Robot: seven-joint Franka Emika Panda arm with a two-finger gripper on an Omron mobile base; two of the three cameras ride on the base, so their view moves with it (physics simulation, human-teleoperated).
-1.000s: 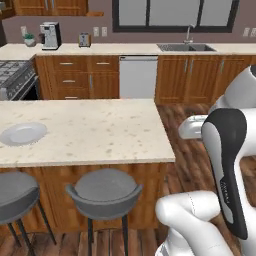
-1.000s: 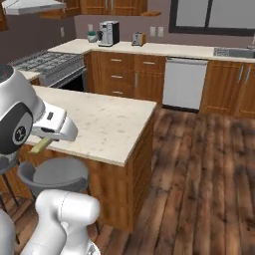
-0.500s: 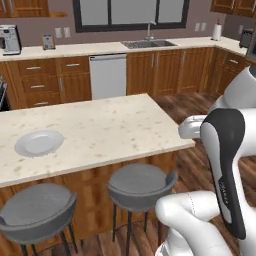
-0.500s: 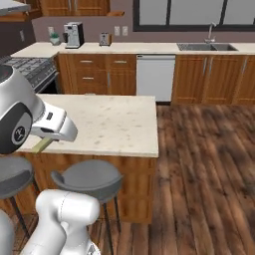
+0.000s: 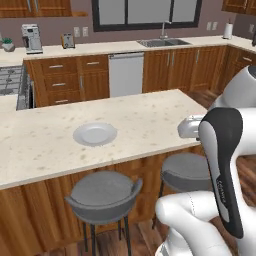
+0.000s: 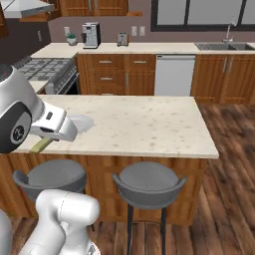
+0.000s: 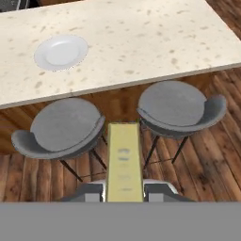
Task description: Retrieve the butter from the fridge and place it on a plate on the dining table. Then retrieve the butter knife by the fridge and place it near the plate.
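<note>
**Ana:** Fingers first, please. How do they stand?

**Ben:** The two small dark fingers (image 7: 92, 192) of the gripper (image 7: 124, 193) are closed narrow on the olive-yellow stick of butter (image 7: 124, 162). In the hand view the stick rises straight up from between them. In the right base view one yellow end of it (image 6: 44, 144) comes out under the white hand.

**Ana:** Where is the butter compared to the table?

**Ben:** It is held in the air on the near side of the long beige speckled stone dining table (image 7: 141, 42), over the wooden floor (image 7: 207, 155), and it does not touch the top. In the hand view it lies between two round grey stools (image 7: 66, 127), which stand at the near edge of the table.

**Ana:** And the plate?

**Ben:** The round pale grey-white plate (image 5: 95, 134) lies flat on the table top, with nothing on it, toward the left half in the left base view. In the hand view the plate (image 7: 61, 52) is far from the butter and to the left of it, well apart.

**Ana:** What is behind the table?

**Ben:** At the far wall is a brown wooden counter with a white dishwasher (image 5: 126, 74), a steel sink (image 5: 164, 42) under the dark window, and a grey coffee machine (image 5: 32, 38) with a small toaster (image 5: 67, 40) beside it. A stove (image 6: 42, 69) is at the far left.
</note>
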